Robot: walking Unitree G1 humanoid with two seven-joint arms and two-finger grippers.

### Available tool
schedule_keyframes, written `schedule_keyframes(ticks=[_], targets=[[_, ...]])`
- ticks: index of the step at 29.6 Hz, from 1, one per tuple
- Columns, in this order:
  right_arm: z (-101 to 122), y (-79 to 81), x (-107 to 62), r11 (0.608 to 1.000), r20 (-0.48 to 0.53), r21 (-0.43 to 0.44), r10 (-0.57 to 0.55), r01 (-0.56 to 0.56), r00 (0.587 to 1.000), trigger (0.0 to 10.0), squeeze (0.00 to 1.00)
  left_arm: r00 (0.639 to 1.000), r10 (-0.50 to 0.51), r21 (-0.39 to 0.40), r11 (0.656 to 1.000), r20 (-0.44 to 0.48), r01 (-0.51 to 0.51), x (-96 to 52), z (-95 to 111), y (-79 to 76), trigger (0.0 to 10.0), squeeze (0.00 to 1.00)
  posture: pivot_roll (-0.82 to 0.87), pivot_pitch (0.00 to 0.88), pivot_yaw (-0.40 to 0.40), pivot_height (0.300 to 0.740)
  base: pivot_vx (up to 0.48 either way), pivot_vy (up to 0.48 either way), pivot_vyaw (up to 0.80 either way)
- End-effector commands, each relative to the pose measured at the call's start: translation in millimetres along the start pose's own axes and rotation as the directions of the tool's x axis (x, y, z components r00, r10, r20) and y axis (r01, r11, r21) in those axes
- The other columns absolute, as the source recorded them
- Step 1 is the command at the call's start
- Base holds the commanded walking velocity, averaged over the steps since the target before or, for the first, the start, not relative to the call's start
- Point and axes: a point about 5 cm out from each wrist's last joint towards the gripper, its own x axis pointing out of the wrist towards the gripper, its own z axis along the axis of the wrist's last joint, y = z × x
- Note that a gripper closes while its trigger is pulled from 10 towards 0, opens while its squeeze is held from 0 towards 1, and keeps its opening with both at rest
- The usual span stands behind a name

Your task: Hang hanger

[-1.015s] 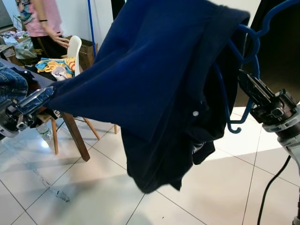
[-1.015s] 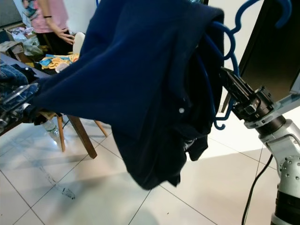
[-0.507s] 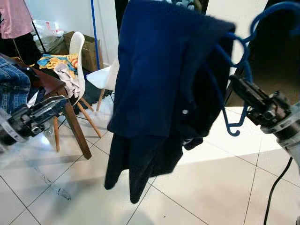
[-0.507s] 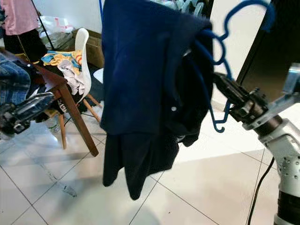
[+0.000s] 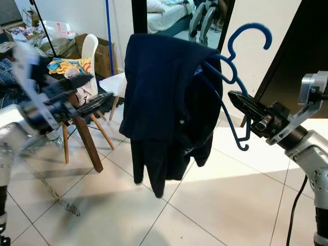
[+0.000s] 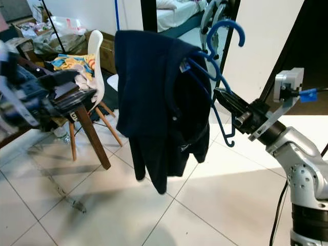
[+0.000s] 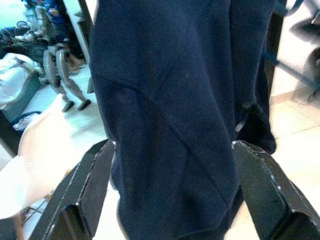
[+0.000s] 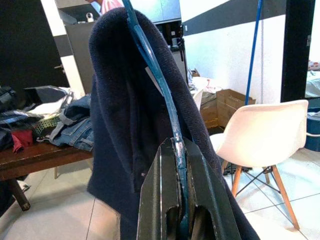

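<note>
- Right gripper (image 5: 237, 98) reaches forward and up from the silver right arm (image 5: 307, 154); its two long black fingers are pinched tight on the thin blue plastic hanger (image 5: 231, 77), with the rod running straight between the finger pads in the right wrist view.
- The hanger is held aloft beyond the fingertips; its curved hook (image 5: 251, 32) rises free above the gripper, and a small lower hook curls just below the fingers.
- A dark navy garment (image 5: 164, 102) of soft, matte, fleece-like fabric drapes over the hanger's shoulder on the far side from the gripper, hanging in loose folds with a small pale button on its front.
- Left gripper (image 5: 84, 97) is raised at mid-height, blurred; its black fingers are spread wide with nothing between them. In the left wrist view the navy fabric hangs just beyond the two fingertips; contact cannot be told.
- Behind the left gripper: a dark brown wooden table (image 5: 82, 134) with angled legs, a white moulded plastic chair (image 5: 90, 47) on thin wooden legs, crumpled yellow and pale clothes (image 5: 64, 66).
- Glossy white floor tiles (image 5: 215, 205) lie below both arms.
</note>
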Motion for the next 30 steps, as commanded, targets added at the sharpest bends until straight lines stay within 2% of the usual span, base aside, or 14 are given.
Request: schedule_keyframes(ticks=[1, 2, 3, 6, 7, 9, 13, 15, 19, 20, 21, 30], targets=[[6.8, 4.0, 5.4, 0.999, 0.042, -0.028, 0.028, -0.027, 0.999, 10.0, 0.0, 1.0, -0.025, 0.095, 0.995, -0.017, 0.027, 9.7, -0.5, -10.2, 10.0, 0.0, 0.03, 0.105, 0.001, 0.74, 0.0, 0.0, 0.0], [6.8, 4.0, 5.4, 0.999, 0.042, -0.028, 0.028, -0.027, 0.999, 10.0, 0.0, 1.0, -0.025, 0.095, 0.995, -0.017, 0.027, 9.7, -0.5, -10.2, 10.0, 0.0, 0.03, 0.105, 0.001, 0.74, 0.0, 0.0, 0.0], [6.1, 11.3, 7.3, 0.997, 0.034, -0.035, 0.071, -0.07, 0.997, 10.0, 0.0, 1.0, -0.002, 0.256, 0.967, -0.027, 0.008, 23.3, -4.6, -17.9, 10.0, 0.0, 0.03, 0.102, 0.004, 0.74, 0.0, 0.0, 0.0], [3.9, 19.6, 8.0, 0.992, 0.019, -0.039, 0.117, -0.116, 0.993, 10.0, 0.0, 0.998, 0.058, 0.349, 0.935, 0.015, -0.06, 30.3, -0.9, -14.6, 10.0, 0.0, 0.02, 0.099, 0.007, 0.74, 0.0, 0.0, 0.0], [3.9, 19.6, 8.0, 0.992, 0.019, -0.039, 0.117, -0.116, 0.993, 10.0, 0.0, 0.998, 0.058, 0.349, 0.935, 0.015, -0.06, 30.3, -0.9, -14.6, 10.0, 0.0, 0.02, 0.099, 0.007, 0.74, 0.0, 0.0, 0.0], [1.7, 24.0, 9.2, 0.99, 0.008, -0.039, 0.139, -0.139, 0.99, 10.0, 0.0, 0.995, 0.095, 0.398, 0.912, 0.031, -0.1, 32.8, 2.7, -11.8, 10.0, 0.0, 0.02, 0.097, 0.01, 0.74, 0.0, 0.0, 0.0], [-0.1, 26.7, 9.7, 0.988, 0.002, -0.039, 0.151, -0.151, 0.988, 10.0, 0.0, 0.991, 0.121, 0.423, 0.897, 0.052, -0.131, 34.8, 6.4, -10.6, 10.0, 0.0, 0.02, 0.094, 0.01, 0.74, 0.0, 0.0, 0.0], [-0.9, 28.9, 9.5, 0.986, 0.001, -0.037, 0.162, -0.162, 0.987, 10.0, 0.0, 0.988, 0.145, 0.46, 0.874, 0.061, -0.157, 36.4, 8.0, -8.3, 10.0, 0.0, 0.02, 0.092, 0.011, 0.74, 0.0, 0.0, 0.0], [-1.0, 30.3, 8.9, 0.985, 0.002, -0.037, 0.169, -0.169, 0.986, 10.0, 0.0, 0.986, 0.157, 0.467, 0.869, 0.049, -0.162, 37.1, 1.9, -5.9, 10.0, 0.0, 0.02, 0.091, 0.011, 0.74, 0.0, 0.0, 0.0], [-0.4, 30.4, 9.0, 0.985, 0.005, -0.037, 0.17, -0.17, 0.985, 10.0, 0.0, 0.987, 0.156, 0.46, 0.874, 0.04, -0.156, 37.2, -1.8, -6.0, 2.6, 0.0, 0.02, 0.089, 0.01, 0.74, 0.0, 0.0, 0.0], [0.5, 30.6, 9.1, 0.984, 0.008, -0.038, 0.172, -0.172, 0.985, 10.0, 0.0, 0.988, 0.152, 0.452, 0.879, 0.03, -0.15, 37.5, -5.3, -6.5, 0.0, 0.0, 0.02, 0.089, 0.011, 0.74, 0.0, 0.0, 0.0], [3.1, 33.5, 9.0, 0.981, 0.019, -0.036, 0.189, -0.188, 0.982, 10.0, 0.0, 0.984, 0.177, 0.475, 0.863, 0.032, -0.17, 38.9, -7.7, -1.8, 0.0, 0.0, 0.02, 0.092, 0.013, 0.74, 0.0, 0.0, 0.0]])
